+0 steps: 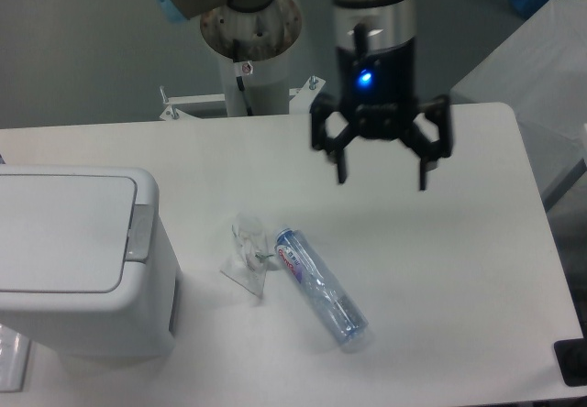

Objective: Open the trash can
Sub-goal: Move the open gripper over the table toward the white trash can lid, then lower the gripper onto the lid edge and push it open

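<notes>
Obstacles between black two-finger gripper (pixel 382 180), jaws spread, and large white plastic trash can (pixel 78 265) with lid down: clear plastic bottle (pixel 321 287) lying flat; crumpled transparent wrapper (pixel 248 253) just beside it. Bare white table (pixel 459 260) to the right.

Even, cool overhead light — soft shadows, slightly soft focus, no glare.
</notes>
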{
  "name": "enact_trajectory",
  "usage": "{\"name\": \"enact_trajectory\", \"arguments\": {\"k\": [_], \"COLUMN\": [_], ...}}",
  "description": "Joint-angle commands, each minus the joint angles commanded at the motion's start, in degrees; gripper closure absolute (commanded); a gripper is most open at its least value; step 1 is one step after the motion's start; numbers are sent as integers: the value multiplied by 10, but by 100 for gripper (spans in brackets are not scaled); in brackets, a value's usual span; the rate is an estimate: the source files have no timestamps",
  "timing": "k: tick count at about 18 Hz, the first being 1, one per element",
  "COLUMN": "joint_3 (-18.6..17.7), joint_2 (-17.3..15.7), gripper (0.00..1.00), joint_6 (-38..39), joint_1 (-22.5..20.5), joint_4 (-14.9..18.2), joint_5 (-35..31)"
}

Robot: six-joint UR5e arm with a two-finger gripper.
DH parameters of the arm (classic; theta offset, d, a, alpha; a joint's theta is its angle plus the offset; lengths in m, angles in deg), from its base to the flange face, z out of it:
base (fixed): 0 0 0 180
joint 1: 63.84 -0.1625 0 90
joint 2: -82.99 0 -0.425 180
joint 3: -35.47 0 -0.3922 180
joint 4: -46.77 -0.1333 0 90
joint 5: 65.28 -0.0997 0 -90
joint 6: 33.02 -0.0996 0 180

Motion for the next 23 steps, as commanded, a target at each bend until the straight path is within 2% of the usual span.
{"name": "enact_trajectory", "arguments": {"k": [5,10,17,23], "joint_3": [-5,-8,-22,-30], "joint_2": [-3,8,29,35], "gripper": [0,0,0,0], "joint_6": [151,246,342,348], "joint_1": [33,77,127,139], "joint_4": [1,-4,-6,-16], "joint_5": [-1,24,24,24]}}
